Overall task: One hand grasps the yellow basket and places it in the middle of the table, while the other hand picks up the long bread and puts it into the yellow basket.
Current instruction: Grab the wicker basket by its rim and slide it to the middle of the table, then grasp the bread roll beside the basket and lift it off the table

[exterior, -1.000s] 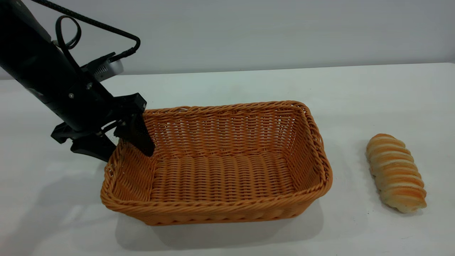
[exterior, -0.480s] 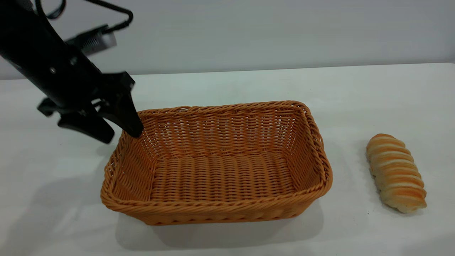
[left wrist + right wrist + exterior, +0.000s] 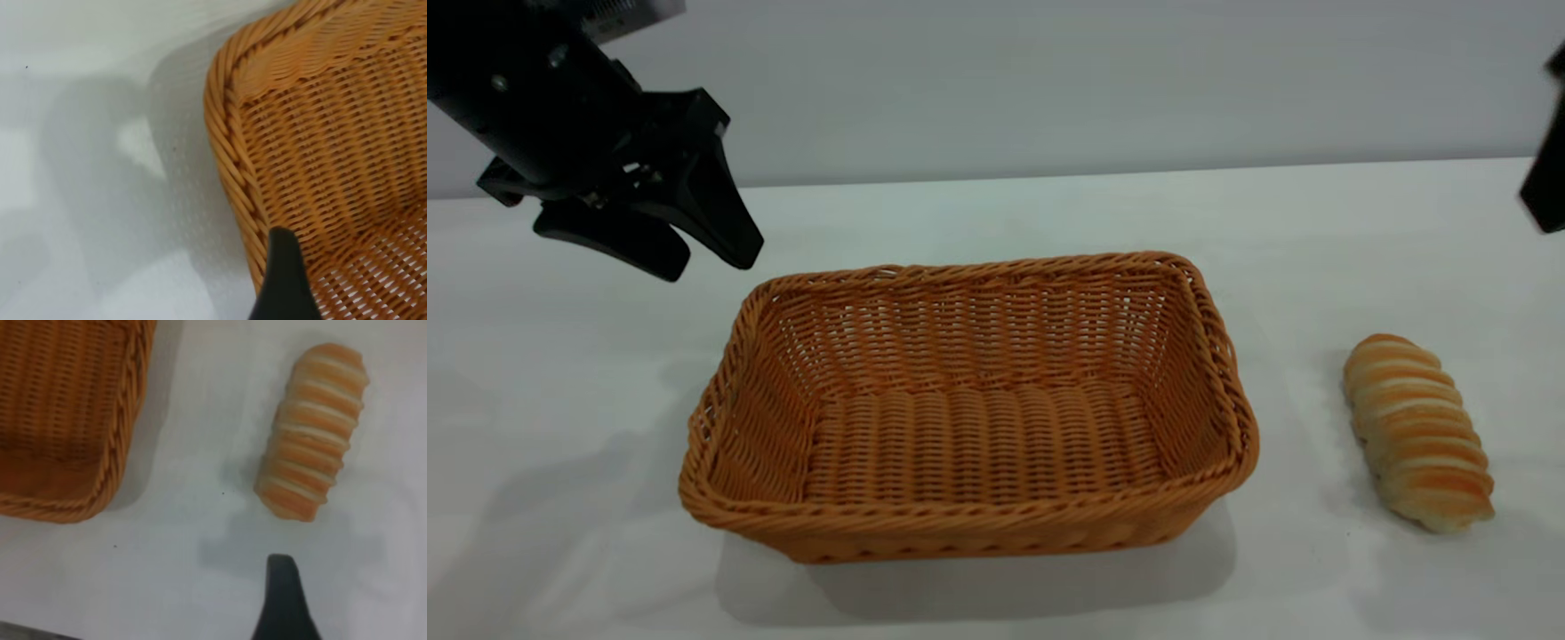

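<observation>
Our left gripper, fingers parted and holding nothing, hangs above the orange-tan woven wicker basket. Open white table separates its rim from the ridged cream bread roll; we cannot tell our right gripper's spread.

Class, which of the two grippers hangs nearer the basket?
The left gripper, open above the basket's left rear corner; the right gripper sits at the far right edge.

Orange-tan woven yellow basket, cream long bread with golden-orange stripes, white table.
</observation>
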Controlling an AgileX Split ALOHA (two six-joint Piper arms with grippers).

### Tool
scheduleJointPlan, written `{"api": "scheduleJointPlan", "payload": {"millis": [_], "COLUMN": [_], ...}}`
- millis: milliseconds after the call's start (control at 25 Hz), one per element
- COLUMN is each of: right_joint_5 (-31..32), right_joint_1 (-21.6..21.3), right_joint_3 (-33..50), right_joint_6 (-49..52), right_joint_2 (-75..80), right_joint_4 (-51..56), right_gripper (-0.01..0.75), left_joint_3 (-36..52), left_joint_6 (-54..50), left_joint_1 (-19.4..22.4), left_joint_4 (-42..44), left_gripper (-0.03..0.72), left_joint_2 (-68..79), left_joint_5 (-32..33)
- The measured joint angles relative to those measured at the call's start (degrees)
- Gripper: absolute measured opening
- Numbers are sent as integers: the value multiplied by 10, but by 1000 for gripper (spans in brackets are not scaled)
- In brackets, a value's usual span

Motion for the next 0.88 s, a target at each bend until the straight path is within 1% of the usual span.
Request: {"api": "scheduleJointPlan", "payload": {"millis": [600,760,880], "right_joint_5": [3,25,51], "right_joint_1": [0,-1,-13], "right_joint_3": [-91,-132,-166], "right_joint_6": [1,3,3], "right_joint_2": [222,285,328], "right_joint_4": [-16,-16,-4], "right_gripper": [597,597,597], "left_joint_3": [0,0,0], "left_joint_6": [0,0,0], "left_joint_1": [0,0,0], "left_joint_4": [0,0,1], "left_gripper": [584,584,584], "left_joint_2": [-5,-17,-37], "left_joint_5": [22,23,23]}}
